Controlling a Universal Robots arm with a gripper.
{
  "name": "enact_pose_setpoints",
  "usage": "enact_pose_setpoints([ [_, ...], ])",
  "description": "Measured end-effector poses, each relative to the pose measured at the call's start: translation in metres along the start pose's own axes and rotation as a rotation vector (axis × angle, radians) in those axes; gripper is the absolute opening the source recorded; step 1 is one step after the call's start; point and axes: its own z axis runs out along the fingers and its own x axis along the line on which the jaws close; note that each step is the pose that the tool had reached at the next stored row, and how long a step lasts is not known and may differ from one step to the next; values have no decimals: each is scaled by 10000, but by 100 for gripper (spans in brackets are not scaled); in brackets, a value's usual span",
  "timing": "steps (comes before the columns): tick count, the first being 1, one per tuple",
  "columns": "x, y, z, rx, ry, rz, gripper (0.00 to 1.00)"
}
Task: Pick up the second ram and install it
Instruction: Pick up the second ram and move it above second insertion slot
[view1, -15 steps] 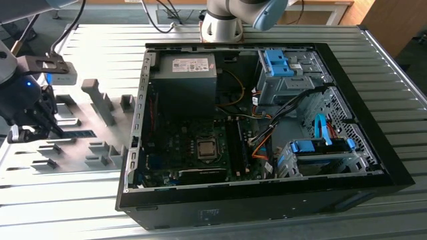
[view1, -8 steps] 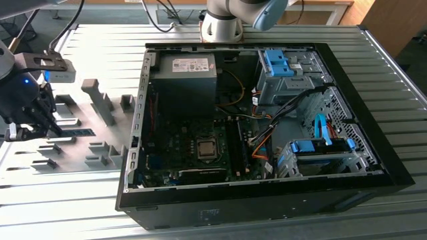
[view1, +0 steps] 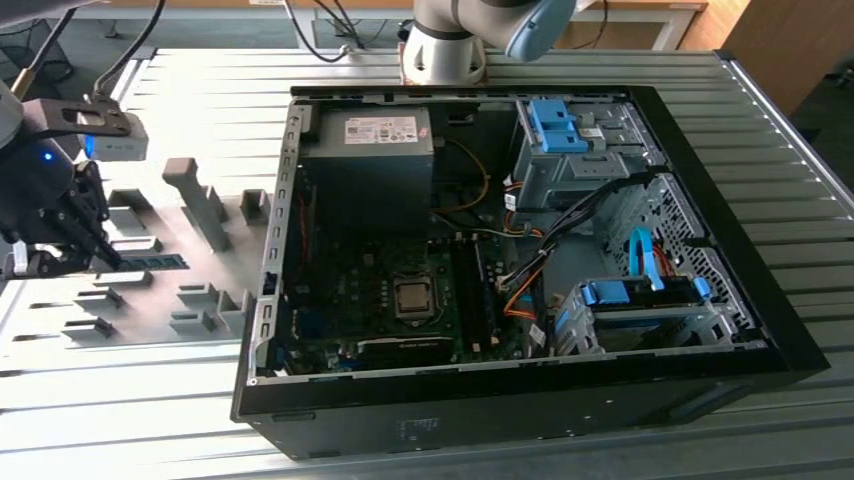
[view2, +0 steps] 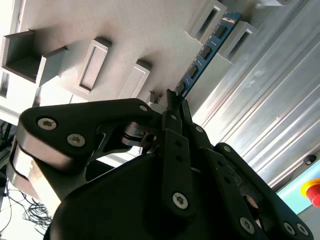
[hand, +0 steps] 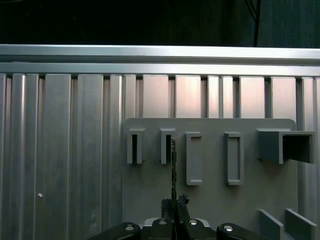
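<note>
The black two-fingered gripper (view1: 96, 262) sits at the exterior view's left, low over the flat pale gray fixture plate (view1: 150, 218) that lies on the ribbed aluminium table (view1: 134, 400). Its fingers are closed together on one end of the second ram (view1: 158, 262), a long thin blue-green circuit-board stick with a row of small dark chips. In the second wrist view the gripper (view2: 172, 96) pinches the near end of the second ram (view2: 207, 50), while the stick's far end lies between two of the gray plastic fixture blocks (view2: 240, 37) on the plate. In the first wrist view the second ram (hand: 173, 165) shows edge-on as a thin dark line running from the gripper (hand: 175, 204) out to a gray slotted block (hand: 166, 145). To the exterior view's right of the plate, well apart from the stick, lies the open black computer case (view1: 787, 350), with its dark green motherboard (view1: 354, 290) and square silver socket (view1: 415, 297) exposed
</note>
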Motion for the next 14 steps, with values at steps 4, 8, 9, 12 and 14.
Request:
enact_pose_setpoints([
  [4,-1,0,-33,1,0,0,14],
  [8,-2,1,-70,-1,0,0,14],
  [9,-2,1,-79,0,0,0,14],
  [12,-3,1,-103,0,0,0,14],
  [14,-3,1,-119,1,0,0,14],
])
